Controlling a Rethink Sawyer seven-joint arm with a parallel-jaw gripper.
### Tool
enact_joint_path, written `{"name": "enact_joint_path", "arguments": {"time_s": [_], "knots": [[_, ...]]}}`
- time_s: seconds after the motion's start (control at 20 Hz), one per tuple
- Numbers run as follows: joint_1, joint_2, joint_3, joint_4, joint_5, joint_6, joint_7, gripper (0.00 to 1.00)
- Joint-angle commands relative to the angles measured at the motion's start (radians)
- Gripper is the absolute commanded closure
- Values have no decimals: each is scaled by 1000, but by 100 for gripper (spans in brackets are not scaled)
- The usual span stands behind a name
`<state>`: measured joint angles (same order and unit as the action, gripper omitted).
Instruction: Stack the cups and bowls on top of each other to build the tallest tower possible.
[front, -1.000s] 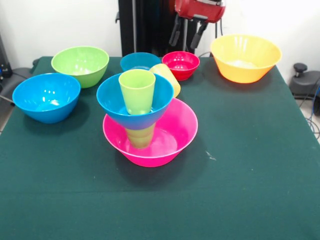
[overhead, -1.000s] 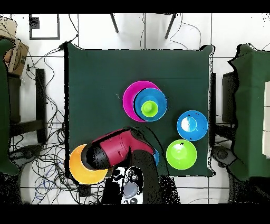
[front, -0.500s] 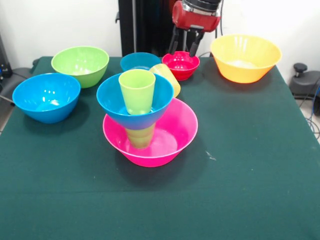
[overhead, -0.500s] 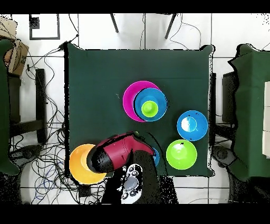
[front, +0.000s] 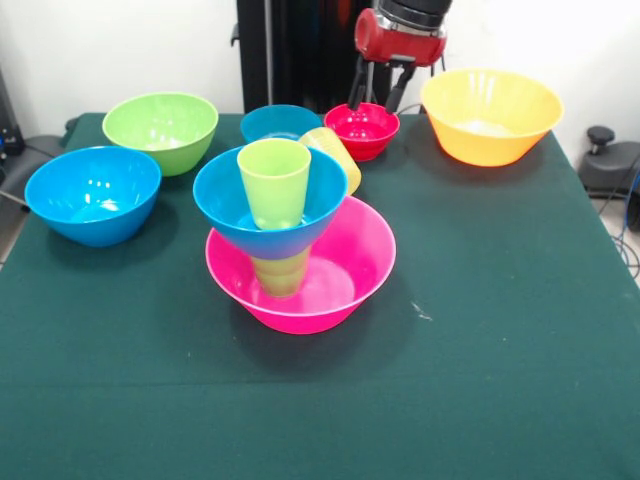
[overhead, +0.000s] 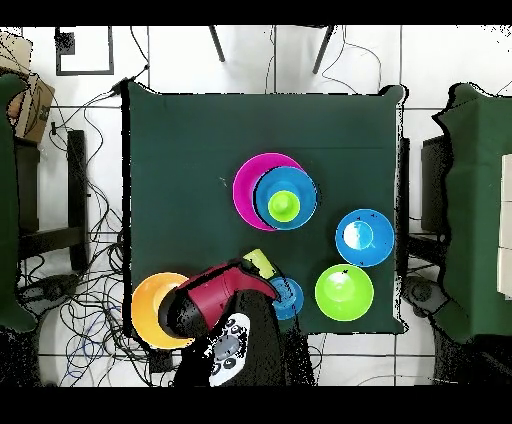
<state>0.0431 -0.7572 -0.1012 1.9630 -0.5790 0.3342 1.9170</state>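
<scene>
The tower stands mid-table: a wide pink bowl (front: 345, 285) (overhead: 247, 185) holds a green cup (front: 280, 273), which carries a blue bowl (front: 222, 205) (overhead: 300, 190) with a second green cup (front: 275, 180) (overhead: 284, 205) upright in it. A yellow-orange cup (front: 338, 155) (overhead: 260, 263) lies tilted behind the tower. My gripper (front: 378, 90) hangs open over the far rim of the small red bowl (front: 362, 130), one finger on each side and nothing between them. In the overhead view the red arm (overhead: 215, 298) hides the red bowl.
A small blue bowl (front: 278, 121) (overhead: 288, 297) sits beside the red one. The large orange bowl (front: 490, 118) (overhead: 148, 305) is in one far corner. A green bowl (front: 160, 130) (overhead: 344, 292) and a medium blue bowl (front: 92, 193) (overhead: 363, 237) stand on the other side.
The gripper came down to the red bowl's far rim and shifted slightly sideways. Seen from overhead, the arm drew back toward the base, uncovering the yellow-orange cup and small blue bowl.
</scene>
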Motion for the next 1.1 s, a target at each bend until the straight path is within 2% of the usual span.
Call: {"name": "enact_joint_path", "arguments": {"time_s": [0.05,0.3,0.6,0.75,1.1], "knots": [[6,45,22,45,13,-73,141,0],[-4,66,23,37,14,-93,136,0],[8,150,27,24,31,-164,165,0],[29,140,20,43,45,-169,176,0],[26,128,24,55,62,-168,157,0]]}}
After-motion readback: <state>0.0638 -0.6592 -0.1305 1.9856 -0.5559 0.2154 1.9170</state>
